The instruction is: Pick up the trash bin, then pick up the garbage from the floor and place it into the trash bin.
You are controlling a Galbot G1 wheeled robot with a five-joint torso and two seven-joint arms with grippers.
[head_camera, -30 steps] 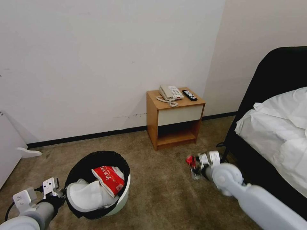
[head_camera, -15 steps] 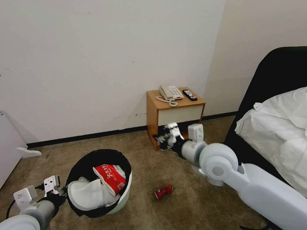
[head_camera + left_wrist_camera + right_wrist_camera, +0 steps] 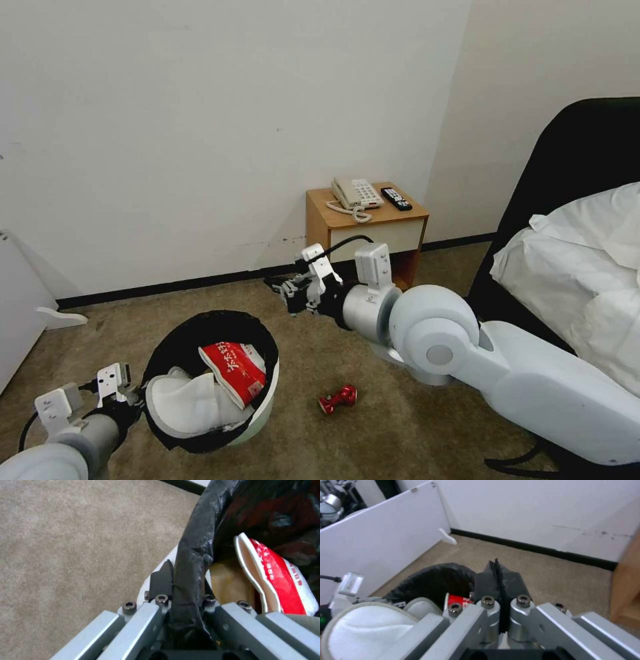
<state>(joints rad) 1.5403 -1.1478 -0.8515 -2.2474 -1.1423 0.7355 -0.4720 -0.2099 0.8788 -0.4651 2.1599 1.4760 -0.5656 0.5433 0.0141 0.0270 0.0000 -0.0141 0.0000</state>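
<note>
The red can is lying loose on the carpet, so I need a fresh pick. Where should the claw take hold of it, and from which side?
Grip the red can across its narrow pinched middle, coming straight down from above. It lies on its side on open carpet with wider ends, so the waist likely holds it best.

hotel bedroom, bed point(image 3: 580, 267), nightstand point(image 3: 363, 230) with telephone point(image 3: 357, 193), carpet point(image 3: 373, 433)
</note>
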